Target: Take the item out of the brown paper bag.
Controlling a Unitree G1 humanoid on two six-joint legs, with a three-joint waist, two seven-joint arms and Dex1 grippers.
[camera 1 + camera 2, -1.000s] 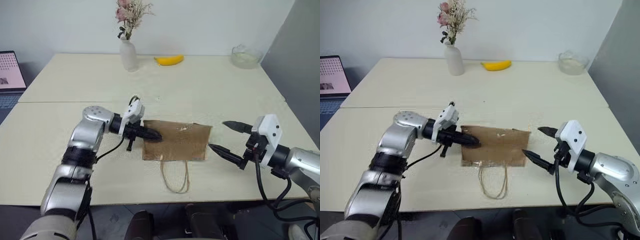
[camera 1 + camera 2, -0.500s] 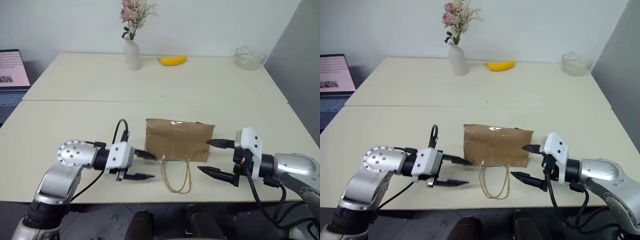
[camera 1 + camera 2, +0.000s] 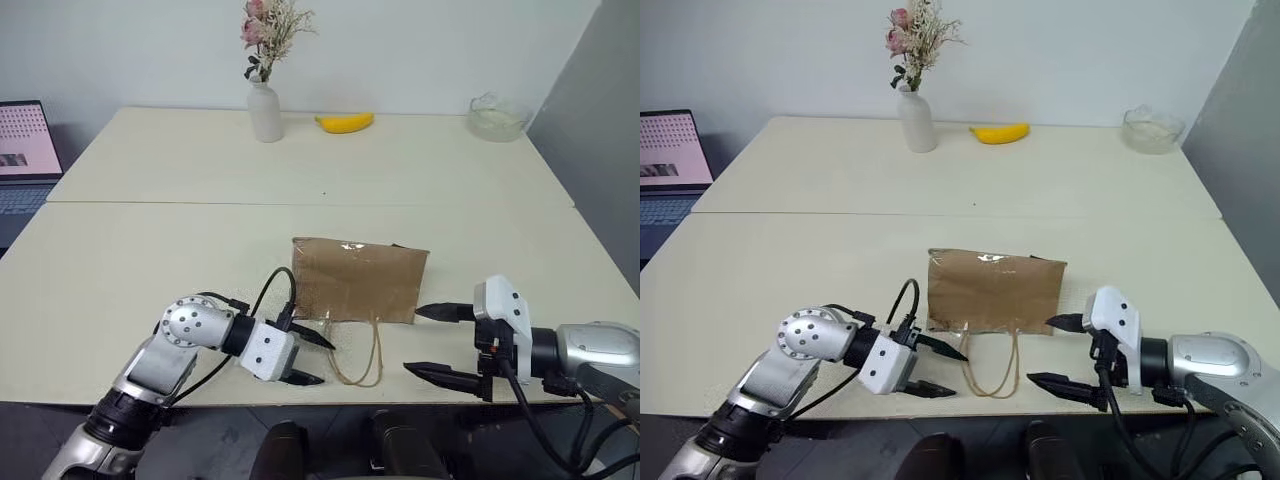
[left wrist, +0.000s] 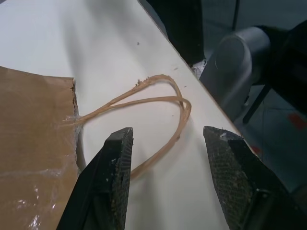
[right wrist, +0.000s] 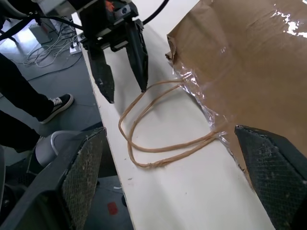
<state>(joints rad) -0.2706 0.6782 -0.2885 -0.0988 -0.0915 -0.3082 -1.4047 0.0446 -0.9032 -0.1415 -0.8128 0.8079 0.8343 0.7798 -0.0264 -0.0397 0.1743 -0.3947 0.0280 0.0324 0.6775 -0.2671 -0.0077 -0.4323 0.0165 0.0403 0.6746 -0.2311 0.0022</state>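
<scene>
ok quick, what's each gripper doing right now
Left gripper: open, empty, beside the bag's cord handles.
Right gripper: open wide, empty, near the brown paper bag.

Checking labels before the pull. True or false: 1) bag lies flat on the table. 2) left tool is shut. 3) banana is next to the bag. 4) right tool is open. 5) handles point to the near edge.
1) True: the bag lies flat on the table.
2) False: the left tool is open, beside the handles.
3) False: the banana lies far off, near the vase.
4) True: the right tool is open wide.
5) True.
</scene>
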